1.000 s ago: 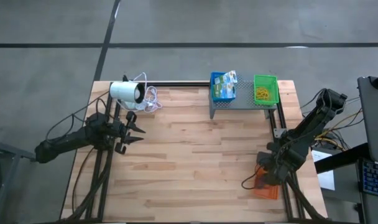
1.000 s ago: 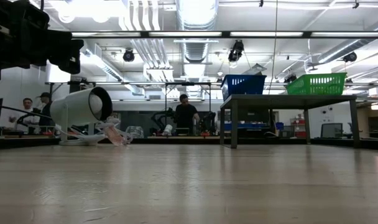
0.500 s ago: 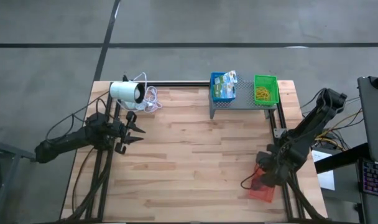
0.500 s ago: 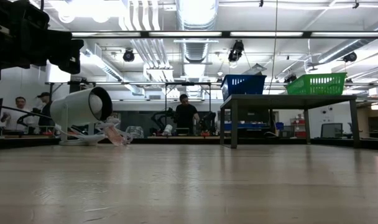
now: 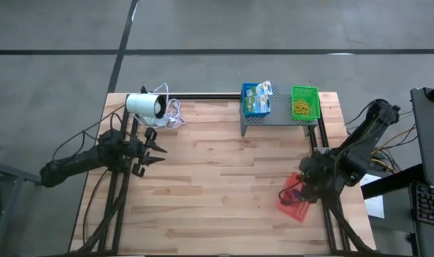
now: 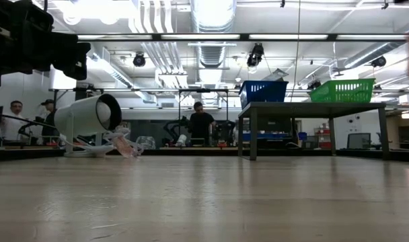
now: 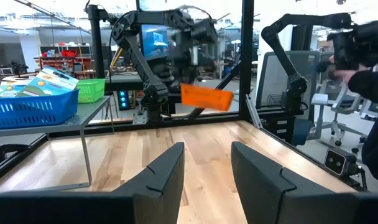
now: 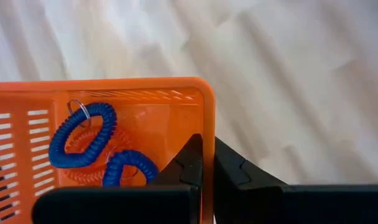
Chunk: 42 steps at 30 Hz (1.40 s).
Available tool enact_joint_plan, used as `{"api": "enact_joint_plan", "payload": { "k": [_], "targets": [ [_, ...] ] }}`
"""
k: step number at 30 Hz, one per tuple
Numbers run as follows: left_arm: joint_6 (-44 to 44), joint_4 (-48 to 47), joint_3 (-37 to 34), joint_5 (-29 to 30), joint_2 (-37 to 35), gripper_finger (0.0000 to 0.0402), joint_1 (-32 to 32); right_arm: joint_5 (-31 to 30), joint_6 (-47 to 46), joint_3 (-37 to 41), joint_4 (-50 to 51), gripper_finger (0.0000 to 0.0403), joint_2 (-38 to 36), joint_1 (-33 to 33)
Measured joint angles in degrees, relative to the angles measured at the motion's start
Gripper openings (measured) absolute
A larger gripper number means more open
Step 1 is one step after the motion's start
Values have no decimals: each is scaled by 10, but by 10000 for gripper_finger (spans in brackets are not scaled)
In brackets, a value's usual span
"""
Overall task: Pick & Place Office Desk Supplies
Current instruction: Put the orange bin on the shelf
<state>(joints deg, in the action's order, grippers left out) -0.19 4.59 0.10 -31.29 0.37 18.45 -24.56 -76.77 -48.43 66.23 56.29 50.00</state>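
An orange tray (image 5: 294, 205) hangs above the table's near right corner, with my right gripper (image 5: 307, 188) shut on it. Inside lie blue coiled loops (image 8: 83, 134) and an orange one beneath them. The left wrist view shows the tray (image 7: 205, 98) in the air, tilted. A blue tray (image 5: 256, 101) of green-and-white packets and a green tray (image 5: 305, 104) of tan rubber bands stand on the grey stand (image 5: 274, 120) at the far edge. My left gripper (image 5: 160, 150) waits open and level at the table's left side. My right gripper holds the orange tray's wall next to a corner (image 8: 206, 127), one finger (image 8: 188, 163) inside the tray and the other (image 8: 234, 169) outside. The fingers slant down from above. The tray is lifted clear of the table and tilted.
A white cylinder (image 5: 145, 105) with a coiled cable lies at the far left. The right arm's frame posts (image 5: 320, 146) run along the table's right edge. Bare wood (image 5: 224, 178) spreads across the middle. People show in the room behind the table.
My right gripper has risen and drawn a little toward the table's middle, turning as it went. The orange tray has come up with it from the near right corner, lifted clear and now tilted.
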Motion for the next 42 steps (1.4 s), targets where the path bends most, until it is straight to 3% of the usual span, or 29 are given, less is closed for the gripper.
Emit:
{"api": "enact_joint_plan", "payload": {
  "k": [5,10,19,27,34,42],
  "targets": [
    [0,0,0,0,0,134,0,-45,51,-103,97,8,-4,-72],
    [0,0,0,0,0,134,0,-37,165,-192,136,8,-4,-183],
    [0,0,0,0,0,134,0,101,448,-321,141,8,12,-430],
    [2,0,0,0,0,134,0,225,692,-381,167,8,76,-636],
    [2,0,0,0,0,134,0,251,842,-432,163,8,136,-731],
    [2,0,0,0,0,134,0,251,935,-488,145,8,194,-827]
  ]
}}
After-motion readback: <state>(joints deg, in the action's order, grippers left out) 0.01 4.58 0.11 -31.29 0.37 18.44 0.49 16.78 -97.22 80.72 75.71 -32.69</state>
